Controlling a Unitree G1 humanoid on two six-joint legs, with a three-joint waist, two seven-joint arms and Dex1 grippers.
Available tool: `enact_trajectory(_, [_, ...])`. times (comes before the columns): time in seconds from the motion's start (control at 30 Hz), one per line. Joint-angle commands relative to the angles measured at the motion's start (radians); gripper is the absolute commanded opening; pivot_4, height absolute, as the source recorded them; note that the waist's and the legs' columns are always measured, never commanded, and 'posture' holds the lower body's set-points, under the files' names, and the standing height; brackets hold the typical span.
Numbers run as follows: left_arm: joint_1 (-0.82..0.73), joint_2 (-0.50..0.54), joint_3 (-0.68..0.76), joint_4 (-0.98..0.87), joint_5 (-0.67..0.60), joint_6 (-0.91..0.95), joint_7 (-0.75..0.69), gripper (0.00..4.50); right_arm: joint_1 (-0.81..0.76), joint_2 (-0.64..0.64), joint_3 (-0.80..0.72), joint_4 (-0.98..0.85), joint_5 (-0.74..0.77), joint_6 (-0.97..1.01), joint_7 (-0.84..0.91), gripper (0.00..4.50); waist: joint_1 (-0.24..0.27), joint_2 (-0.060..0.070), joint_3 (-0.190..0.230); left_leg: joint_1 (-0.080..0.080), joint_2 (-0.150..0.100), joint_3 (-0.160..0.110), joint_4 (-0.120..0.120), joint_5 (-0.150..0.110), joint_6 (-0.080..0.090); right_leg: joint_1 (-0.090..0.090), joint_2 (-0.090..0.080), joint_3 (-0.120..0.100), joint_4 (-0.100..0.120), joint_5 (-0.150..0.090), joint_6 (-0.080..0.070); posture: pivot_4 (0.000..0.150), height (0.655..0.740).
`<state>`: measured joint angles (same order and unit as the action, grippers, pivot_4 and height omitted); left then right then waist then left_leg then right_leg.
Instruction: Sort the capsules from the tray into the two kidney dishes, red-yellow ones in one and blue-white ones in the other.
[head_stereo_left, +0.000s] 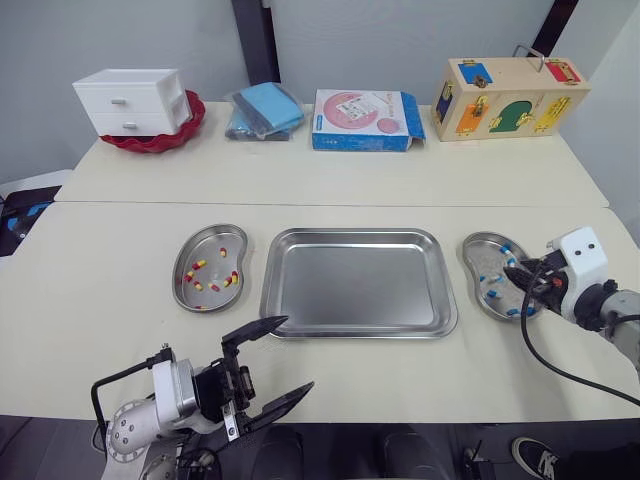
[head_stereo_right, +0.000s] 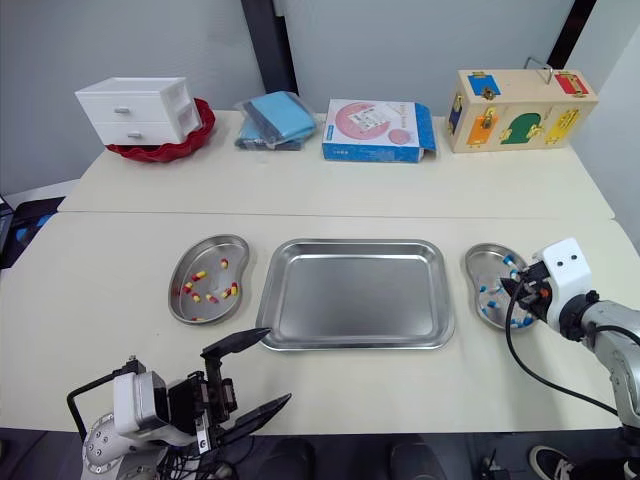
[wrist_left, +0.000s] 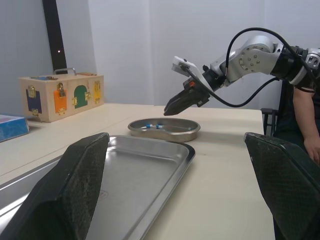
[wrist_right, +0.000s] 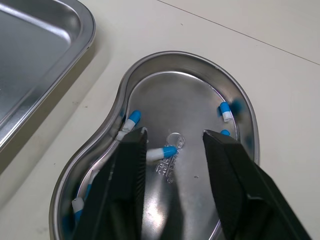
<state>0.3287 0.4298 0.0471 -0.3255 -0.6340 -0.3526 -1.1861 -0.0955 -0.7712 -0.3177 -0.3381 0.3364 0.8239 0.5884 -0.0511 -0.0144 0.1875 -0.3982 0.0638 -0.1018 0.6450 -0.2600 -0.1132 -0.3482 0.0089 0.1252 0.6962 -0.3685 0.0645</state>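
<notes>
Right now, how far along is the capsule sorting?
Done: the tray looks empty. The red-yellow capsules lie in the left kidney dish and the blue-white capsules in the right kidney dish. In hand: nothing. The right gripper hangs open over that dish, and the left gripper is open before the tray. Left: seemingly nothing.

head stereo pair facing down over table (head_stereo_left: 100, 310), both sharing tray (head_stereo_left: 360, 285), left wrist cam low across tray toward right gripper (wrist_left: 170, 109), right wrist cam close above right kidney dish (wrist_right: 185, 97)

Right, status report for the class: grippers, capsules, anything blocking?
Left gripper open, short of the tray. Right gripper open over right dish, blue-white capsules inside. Tray bare; red-yellow capsules in left dish. Nothing blocking.
</notes>
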Motion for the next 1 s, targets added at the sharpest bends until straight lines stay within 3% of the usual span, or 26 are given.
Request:
enact_trajectory(0.03, [-0.008,0.011,0.0,-0.044,-0.002,0.008,0.013,4.5,-0.004,-0.013,-0.026,-0.019,0.005,-0.003,-0.006,3.07,0.001,0.0,0.0,0.0,0.0,0.0,0.0,0.0,0.0,0.0,0.0,0.0,0.0,0.0,0.0,0.15,0.74])
enact_trajectory(0.17, [-0.012,0.012,-0.001,-0.044,0.0,0.013,0.018,4.5,-0.005,-0.013,-0.027,-0.018,0.006,-0.005,-0.006,4.41,0.001,0.0,0.0,0.0,0.0,0.0,0.0,0.0,0.0,0.0,0.0,0.0,0.0,0.0,0.0,0.15,0.74])
enact_trajectory(0.2, [-0.012,0.013,-0.001,-0.046,0.001,0.015,0.02,4.5,-0.004,-0.013,-0.028,-0.018,0.006,-0.005,-0.006,4.46,0.001,0.0,0.0,0.0,0.0,0.0,0.0,0.0,0.0,0.0,0.0,0.0,0.0,0.0,0.0,0.15,0.74])
enact_trajectory(0.77, [-0.012,0.021,0.006,-0.059,0.01,0.029,0.048,4.5,0.016,-0.018,-0.04,-0.033,0.016,-0.013,0.008,4.46,0.001,0.0,0.0,0.0,0.0,0.0,0.0,0.0,0.0,0.0,0.0,0.0,0.0,0.0,0.0,0.15,0.74])
enact_trajectory(1.0, [0.002,0.105,0.13,-0.105,0.012,0.216,0.246,4.5,0.099,-0.061,-0.127,-0.037,0.071,-0.132,0.166,4.46,0.004,0.0,0.0,0.0,0.0,-0.001,0.0,0.0,0.0,0.0,0.0,0.0,0.0,0.0,0.0,0.15,0.74])
